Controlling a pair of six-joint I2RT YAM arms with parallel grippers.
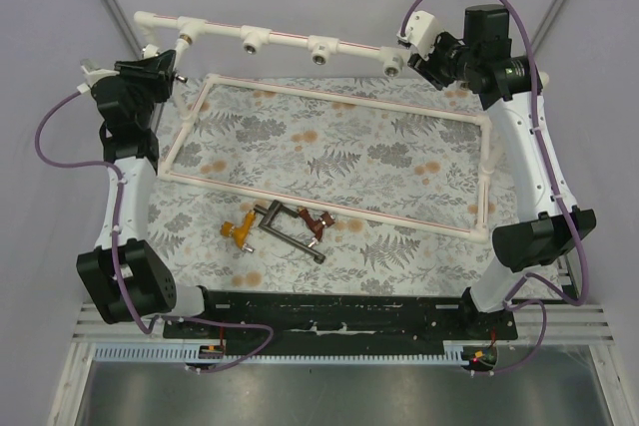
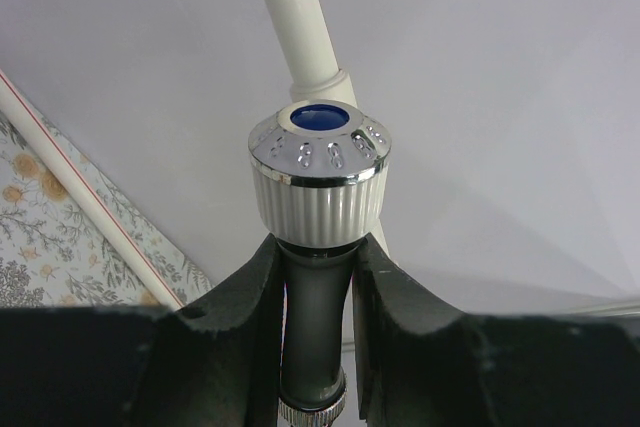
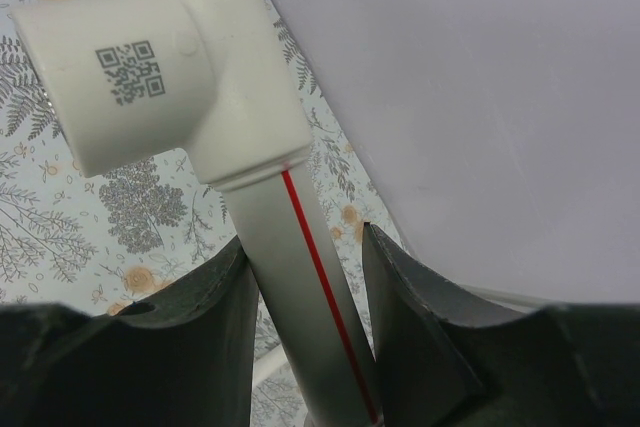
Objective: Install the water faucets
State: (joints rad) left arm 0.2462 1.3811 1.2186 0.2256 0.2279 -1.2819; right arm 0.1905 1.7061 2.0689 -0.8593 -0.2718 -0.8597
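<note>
Right now my left gripper [image 2: 315, 277] is pinched nearly closed on the dark stem of the white faucet [image 2: 318, 187], just under its ribbed knob with the chrome cap and blue centre. My right gripper [image 3: 300, 247] is about half closed around the pipe rail [image 1: 290, 37] at its right end, with the fingers [image 3: 200, 337] pressed on the red-striped pipe just below a fitting that carries a printed code. I take that as bracing the rail.

The white faucet sits just on the near side of the rail's left end, close to the leftmost tee socket [image 1: 186, 42] but not touching it. Its long axis runs straight out between my left fingers, knob leading. I cannot make out its threaded end clearly, so which end faces the socket is uncertain. My left arm is plainly the nearer one.

The orange-yellow faucet [image 1: 238, 231], dark grey faucet [image 1: 290, 233] and red-brown faucet [image 1: 318, 223] lie together well to the near side of the rail, not yet fitted.
</note>
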